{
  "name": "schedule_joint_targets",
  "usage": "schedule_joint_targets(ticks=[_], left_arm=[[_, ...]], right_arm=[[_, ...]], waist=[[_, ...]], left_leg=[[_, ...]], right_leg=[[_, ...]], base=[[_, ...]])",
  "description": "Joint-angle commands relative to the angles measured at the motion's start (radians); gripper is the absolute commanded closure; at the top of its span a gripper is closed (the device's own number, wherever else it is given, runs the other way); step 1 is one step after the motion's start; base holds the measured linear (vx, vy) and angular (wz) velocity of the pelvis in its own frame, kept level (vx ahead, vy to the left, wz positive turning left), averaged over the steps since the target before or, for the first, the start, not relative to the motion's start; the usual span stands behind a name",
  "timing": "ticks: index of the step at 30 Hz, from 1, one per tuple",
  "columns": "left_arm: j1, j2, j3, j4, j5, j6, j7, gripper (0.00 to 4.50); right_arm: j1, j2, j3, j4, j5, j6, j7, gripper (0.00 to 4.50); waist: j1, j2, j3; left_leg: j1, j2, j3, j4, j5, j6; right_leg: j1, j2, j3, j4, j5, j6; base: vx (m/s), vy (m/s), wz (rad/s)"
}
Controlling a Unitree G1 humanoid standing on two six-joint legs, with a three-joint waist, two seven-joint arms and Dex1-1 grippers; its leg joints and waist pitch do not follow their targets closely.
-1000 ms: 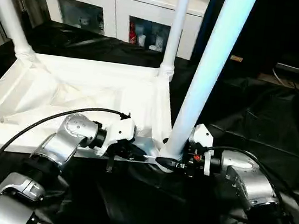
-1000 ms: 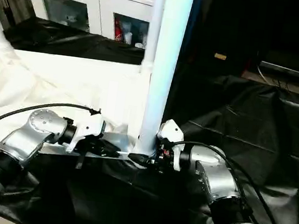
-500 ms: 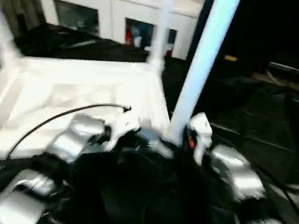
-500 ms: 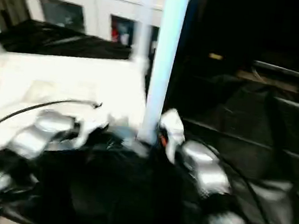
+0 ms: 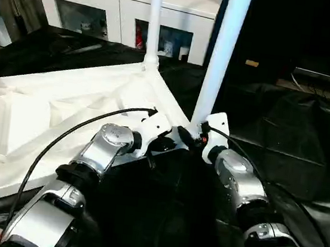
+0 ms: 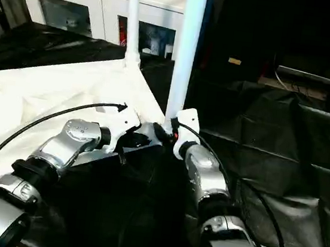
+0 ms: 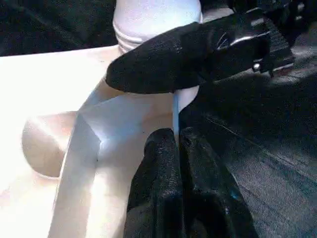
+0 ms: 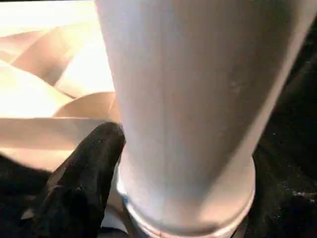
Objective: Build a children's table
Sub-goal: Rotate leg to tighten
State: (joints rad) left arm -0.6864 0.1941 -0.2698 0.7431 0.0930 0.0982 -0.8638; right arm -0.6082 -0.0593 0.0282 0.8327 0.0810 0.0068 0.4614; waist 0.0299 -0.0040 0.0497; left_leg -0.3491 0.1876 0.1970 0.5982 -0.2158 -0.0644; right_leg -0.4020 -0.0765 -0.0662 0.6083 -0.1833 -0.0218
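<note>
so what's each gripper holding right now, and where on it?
Left gripper is shut on the table top's thin rim by the corner. Right gripper straddles the near leg's base; whether it grips cannot be told.

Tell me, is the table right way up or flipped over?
Flipped over. The tabletop lies underside up on black cloth, and its legs point upward.

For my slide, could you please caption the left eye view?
Both grippers meet at the near corner of the upturned tabletop, beside an upright leg.

Tabletop (image 5: 64, 108) swung round on the black sheet (image 5: 284, 132), near corner now farther in. Both forearms drawn closer together at that corner's leg (image 5: 220, 58).
</note>
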Motion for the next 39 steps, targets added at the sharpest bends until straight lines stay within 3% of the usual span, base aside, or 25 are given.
schedule_joint_targets(ticks=[1,7,10,12,20,21,23,34,38,39], left_arm=[[0.009,-0.028,-0.037,-0.012,-0.015,-0.028,-0.042,4.5],[0.052,0.028,-0.056,-0.057,-0.032,-0.057,-0.179,4.5],[0.073,0.053,-0.063,-0.082,-0.048,-0.073,-0.249,4.5],[0.087,0.072,-0.069,-0.101,-0.059,-0.089,-0.303,4.5],[0.116,0.146,-0.079,-0.144,-0.07,-0.088,-0.421,4.5],[0.117,0.154,-0.078,-0.143,-0.068,-0.088,-0.431,4.5],[0.119,0.166,-0.078,-0.144,-0.068,-0.087,-0.444,4.5],[0.122,0.154,-0.069,-0.153,-0.073,-0.068,-0.417,4.5],[0.101,0.113,-0.048,-0.12,-0.058,-0.052,-0.317,4.5],[0.065,0.066,-0.027,-0.068,-0.038,-0.03,-0.197,4.5]], right_arm=[[0.021,0.036,0.066,0.013,0.002,0.019,0.08,0.62],[0.077,-0.052,0.125,-0.084,0.013,-0.007,0.326,0.62],[0.102,-0.098,0.126,-0.138,0.038,0.012,0.436,0.62],[0.118,-0.13,0.138,-0.173,0.043,0.018,0.495,0.62],[0.165,-0.232,0.179,-0.282,0.054,0.054,0.67,0.62],[0.169,-0.24,0.182,-0.29,0.05,0.057,0.684,0.87],[0.173,-0.248,0.188,-0.302,0.052,0.068,0.7,0.87],[0.188,-0.216,0.171,-0.319,0.086,0.132,0.67,1.62],[0.161,-0.171,0.137,-0.244,0.043,0.127,0.501,1.69],[0.124,-0.116,0.092,-0.142,0.014,0.107,0.299,1.7]], waist=[[0.003,0.0,-0.054],[0.004,0.0,-0.06],[0.009,0.0,-0.057],[0.014,0.006,-0.056],[0.026,0.003,-0.054],[0.027,0.002,-0.055],[0.029,0.003,-0.055],[0.03,0.0,-0.054],[0.023,0.0,-0.049],[0.02,0.0,-0.048]], left_leg=[[-0.002,0.048,-0.026,-0.081,-0.195,0.038],[-0.003,0.049,-0.02,-0.073,-0.122,0.083],[-0.002,0.051,-0.019,-0.073,-0.134,0.097],[0.002,0.056,-0.02,-0.076,-0.152,0.082],[0.003,0.057,-0.018,-0.077,-0.165,0.062],[0.003,0.056,-0.018,-0.077,-0.161,0.061],[0.003,0.055,-0.018,-0.077,-0.155,0.059],[0.003,0.055,-0.019,-0.078,-0.162,0.047],[0.009,0.051,-0.021,-0.082,-0.211,0.02],[0.008,0.051,-0.022,-0.082,-0.215,0.014]], right_leg=[[0.044,-0.079,0.053,-0.086,-0.281,-0.206],[0.051,-0.075,0.054,-0.066,-0.103,-0.265],[0.053,-0.077,0.054,-0.068,-0.115,-0.276],[0.051,-0.078,0.053,-0.07,-0.154,-0.271],[0.049,-0.076,0.054,-0.07,-0.183,-0.256],[0.049,-0.076,0.054,-0.071,-0.184,-0.254],[0.049,-0.076,0.054,-0.07,-0.18,-0.255],[0.048,-0.078,0.054,-0.073,-0.213,-0.245],[0.041,-0.079,0.055,-0.087,-0.321,-0.218],[0.039,-0.08,0.055,-0.089,-0.34,-0.212]], base=[[0.0,0.0,0.0],[0.0,0.0,0.0],[0.0,0.0,0.0],[0.0,0.0,0.0],[0.0,0.0,0.0],[0.0,0.0,0.0],[0.0,0.0,0.0],[0.0,0.0,0.0],[0.0,0.0,0.0],[0.0,0.0,0.0]])
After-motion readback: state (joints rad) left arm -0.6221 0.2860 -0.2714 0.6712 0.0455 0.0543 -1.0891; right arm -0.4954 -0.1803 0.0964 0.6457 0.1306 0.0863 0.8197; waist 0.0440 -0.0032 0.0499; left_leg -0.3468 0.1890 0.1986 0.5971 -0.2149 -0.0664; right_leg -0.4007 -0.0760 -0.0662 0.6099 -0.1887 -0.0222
